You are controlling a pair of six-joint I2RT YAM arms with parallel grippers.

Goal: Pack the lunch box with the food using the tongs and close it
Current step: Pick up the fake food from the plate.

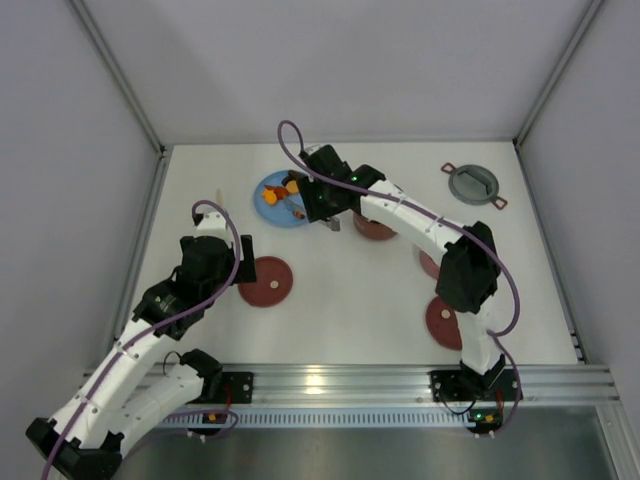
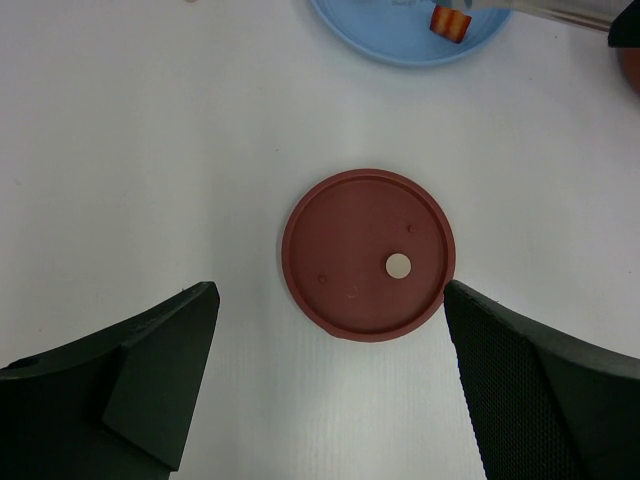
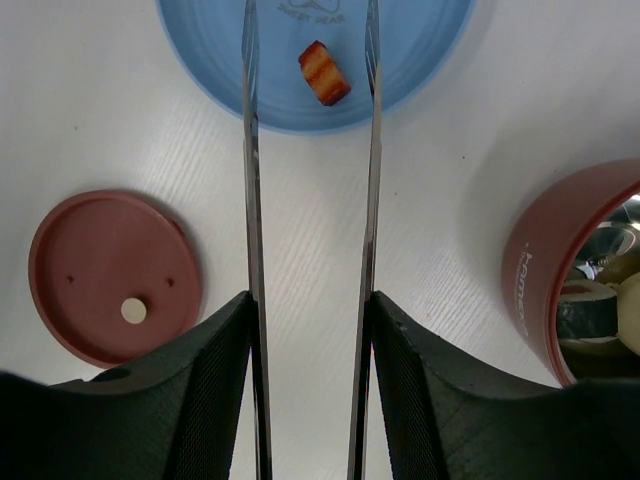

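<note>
Nearest my bases, the near lid (image 1: 443, 322), dark red, lies flat on the bench (image 1: 340, 300) beside my right arm. A second lid (image 1: 430, 263) just beyond it is half hidden under that forearm. On the left, my left pincer (image 2: 328, 292) hangs released, jaws wide, over a third lid (image 2: 368, 254). That lid lies flat between the two fingers (image 2: 150, 380) and seems to touch neither. A small cream-white disc (image 2: 398, 265) sits on it; I cannot tell whether it is food or part of the lid. Farther out, my right pincer (image 3: 310, 300) is clenched on the tongs (image 3: 250, 200), whose two slim arms run forward between my fingers. The tong tips are cut off by the top edge of the wrist view, and from above my pincer hides only the middle of the tongs. One orange-and-red striped food piece (image 3: 324, 72) sits on the blue plate (image 3: 420, 60), between the tong arms with a gap on either side. More orange pieces (image 1: 270, 196) lie on the plate, too small to make out. Right of the tongs stands a dark-red bowl (image 3: 545, 270), cut off by the frame edge. The dark and cream bits (image 3: 600, 310) inside it are only partly visible. At the far right, the grey cover (image 1: 473, 183), two-eared, lies well apart from everything else.
</note>
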